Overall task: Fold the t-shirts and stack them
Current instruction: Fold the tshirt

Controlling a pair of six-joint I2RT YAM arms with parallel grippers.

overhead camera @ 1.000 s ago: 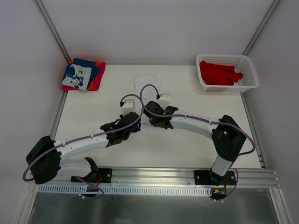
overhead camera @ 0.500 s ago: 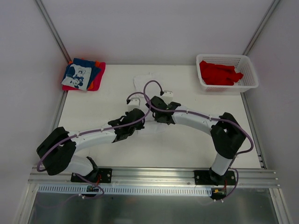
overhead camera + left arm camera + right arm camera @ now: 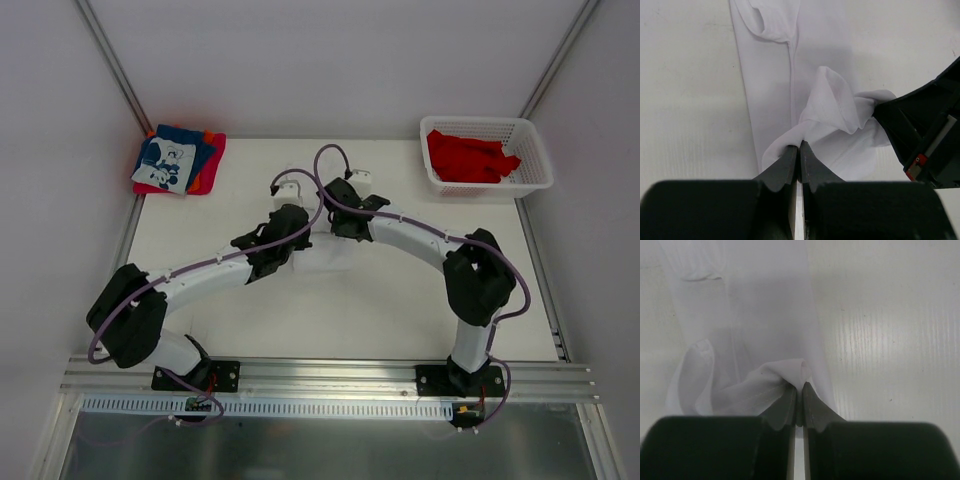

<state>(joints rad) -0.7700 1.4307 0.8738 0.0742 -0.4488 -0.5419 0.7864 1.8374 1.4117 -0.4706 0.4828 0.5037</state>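
The plain white t-shirt (image 3: 318, 252) lies as a long narrow strip at the table's middle, mostly hidden under both arms in the top view. My left gripper (image 3: 799, 145) is shut on the near left corner of the white t-shirt (image 3: 790, 65), lifting a bunched fold. My right gripper (image 3: 800, 385) is shut on the near right corner of the shirt (image 3: 760, 305). Both grippers (image 3: 292, 190) (image 3: 358, 183) are side by side over it. Folded blue, red and orange shirts (image 3: 178, 160) are stacked at the far left. Red shirts (image 3: 470, 156) lie in the basket.
The white lattice basket (image 3: 535, 160) stands at the far right corner. The right gripper's black body (image 3: 925, 130) shows at the right of the left wrist view, close to the left fingers. Metal frame posts rise at both back corners.
Both grippers have moved away from the arm bases toward the far edge, carrying the near end of the white shirt over the rest of it. The arms are more stretched out.
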